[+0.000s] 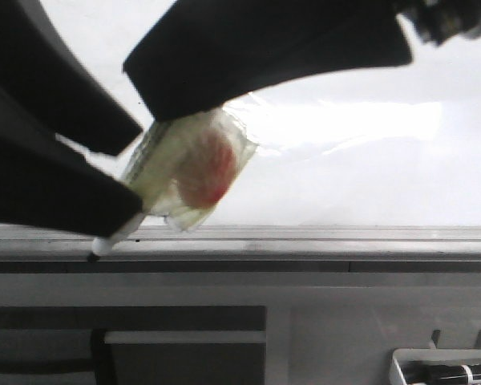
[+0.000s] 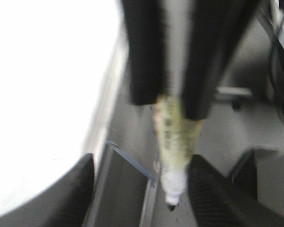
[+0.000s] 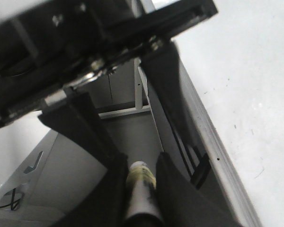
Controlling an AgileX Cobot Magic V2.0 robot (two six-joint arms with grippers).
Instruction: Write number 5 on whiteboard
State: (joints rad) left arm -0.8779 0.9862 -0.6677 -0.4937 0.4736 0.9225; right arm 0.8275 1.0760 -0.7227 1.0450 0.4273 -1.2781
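Your right claw (image 3: 138, 182) is clamped on the marker (image 2: 174, 137) and your left claw (image 2: 142, 187) is spread apart. No stroke yet (tip's over the rail (image 1: 321, 238)), so I'd say bring it onto the whiteboard (image 1: 369, 184) next.

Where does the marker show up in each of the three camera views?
Front view: the marker is at lower left, slanting down, with its tip at the rail.
Left wrist view: the marker is in mid-frame, sticking out from two black fingers, with the rail beside it.
Right wrist view: the marker is clamped in the right gripper.
Shared landmark: the grey rail along the whiteboard edge.
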